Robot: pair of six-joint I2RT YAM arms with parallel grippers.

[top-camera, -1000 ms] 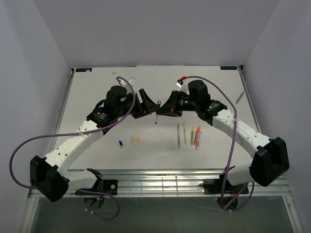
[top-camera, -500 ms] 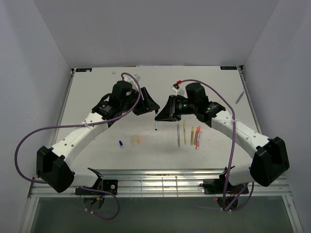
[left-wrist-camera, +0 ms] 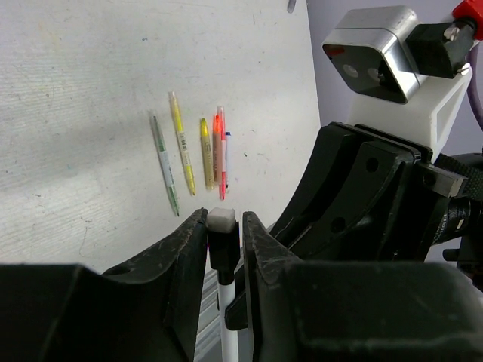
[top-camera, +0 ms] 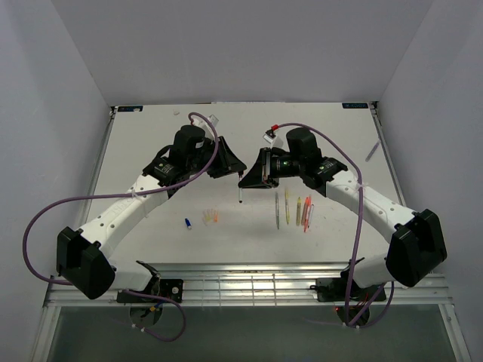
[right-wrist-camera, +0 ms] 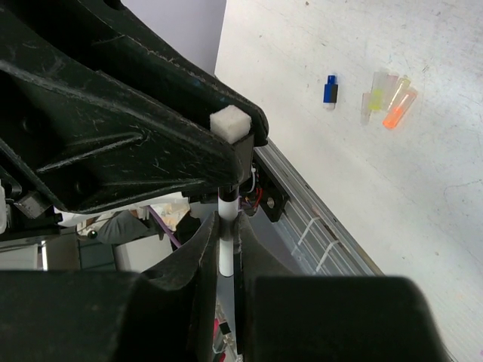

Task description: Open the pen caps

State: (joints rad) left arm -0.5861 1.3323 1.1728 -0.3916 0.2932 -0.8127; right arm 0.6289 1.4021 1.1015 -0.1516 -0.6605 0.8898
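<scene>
On my feed, the loose pen caps sit furthest left, on the tabletop [top-camera: 151, 128] left of centre and towards its near edge: a blue cap [top-camera: 188, 223] lies alone, and just to its right is a small cluster of caps [top-camera: 210, 216], yellow and orange among them, lying close together.

Behind those, over the middle of the tabletop, my left hand [left-wrist-camera: 223, 219] is raised off the surface. Its two fingers are closing in on a black cap [left-wrist-camera: 223, 245] with a white end, one finger on each side, but it is not yet pinching that cap. The cap is seated on the top of a white pen [top-camera: 240, 194], which hangs tip-down above the tabletop between the two hands.

Right beside it, my right hand [right-wrist-camera: 224, 230] faces the left one, fingers pressed together on the white pen body just below the cap.

Further right, a row of pens [left-wrist-camera: 217, 154] lies on the tabletop, roughly parallel, green and yellow ones apart and the orange and pink ones bunched together. Well apart from these, one stray pen [top-camera: 373, 151] lies near the right edge.
</scene>
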